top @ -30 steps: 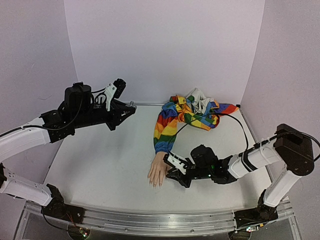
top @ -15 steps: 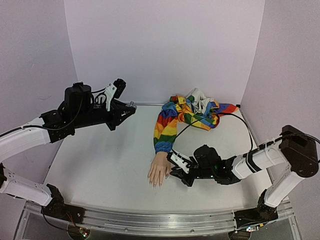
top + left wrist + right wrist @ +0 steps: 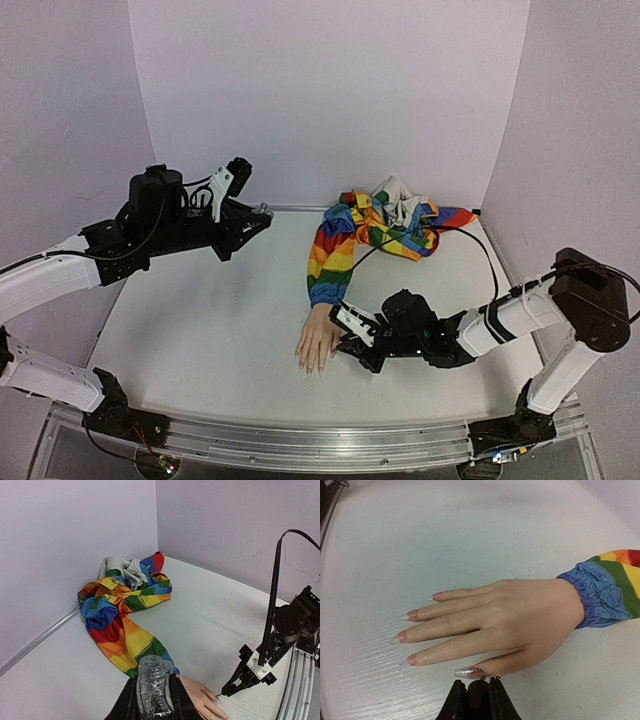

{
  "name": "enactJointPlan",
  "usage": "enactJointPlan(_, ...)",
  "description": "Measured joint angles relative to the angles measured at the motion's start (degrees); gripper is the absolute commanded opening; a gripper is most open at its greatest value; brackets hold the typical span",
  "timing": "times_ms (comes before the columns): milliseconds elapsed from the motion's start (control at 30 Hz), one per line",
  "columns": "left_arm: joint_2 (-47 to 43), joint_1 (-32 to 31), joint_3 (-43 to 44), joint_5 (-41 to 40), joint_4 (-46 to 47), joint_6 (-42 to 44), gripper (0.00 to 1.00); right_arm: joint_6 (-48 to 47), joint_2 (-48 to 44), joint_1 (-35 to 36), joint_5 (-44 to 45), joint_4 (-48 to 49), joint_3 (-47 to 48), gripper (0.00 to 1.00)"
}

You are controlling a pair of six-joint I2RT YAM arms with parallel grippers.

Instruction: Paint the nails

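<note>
The nails point(image 3: 401, 637) are found on the mannequin hand point(image 3: 520, 615), laid flat on the table point(image 3: 470, 530) near the front edge; only the thumb nail point(image 3: 470, 671) is glittered. The right gripper point(image 3: 477, 686) holds the brush by its dark cap at the thumb nail, so skin could be smeared or the hand nudged. The open bottle point(image 3: 151, 677) clamped by the left gripper point(image 3: 152, 701) could be spilled if tilted.

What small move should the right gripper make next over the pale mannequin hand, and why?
Probably shift the right gripper, holding the brush by its dark cap, from the glittered thumb nail to the bare index nail: only the thumb nail shows glitter, the other four look unpainted. The left gripper holds the open clear glitter bottle.
</note>
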Motion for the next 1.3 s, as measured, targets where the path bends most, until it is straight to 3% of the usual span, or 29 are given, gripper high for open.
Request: enactJointPlan(1300,0.00,0.00,0.00,0.00,0.00,0.00,0.00,0.11,1.75,0.00,-4.63,0.09,0.87,0.00)
